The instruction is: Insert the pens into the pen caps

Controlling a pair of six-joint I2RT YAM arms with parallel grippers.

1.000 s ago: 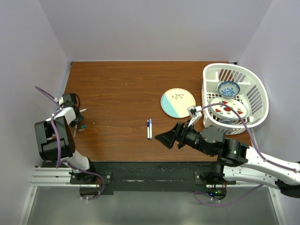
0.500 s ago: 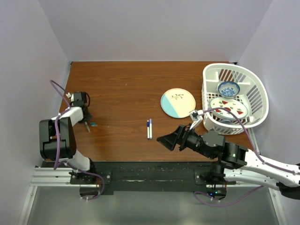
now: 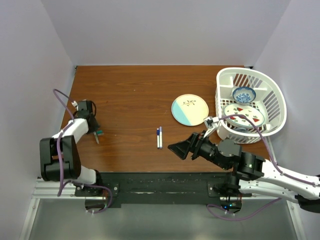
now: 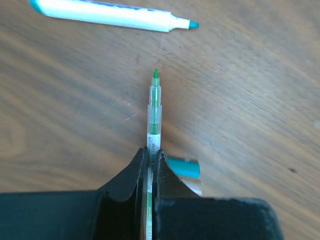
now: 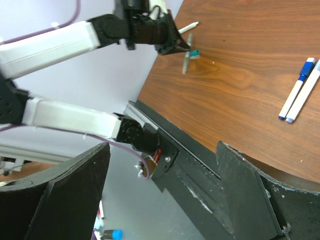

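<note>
My left gripper is shut on a thin pen with a green tip, low over the table's left side. The pen's tip points away from the fingers, just above the wood. A teal pen cap lies on the table beside the right finger. Another white pen, uncapped with a teal tip, lies beyond. Two more pens lie side by side mid-table, one with a dark blue cap. My right gripper hovers open to their right, holding nothing.
A pale plate sits right of centre. A white basket holding a bowl and a plate stands at the right edge. Walls close in the left, right and back sides. The black mounting rail runs along the near edge.
My left gripper has closed on the green-tipped pen and shifted slightly toward the table's middle. The right gripper has drifted a little.
</note>
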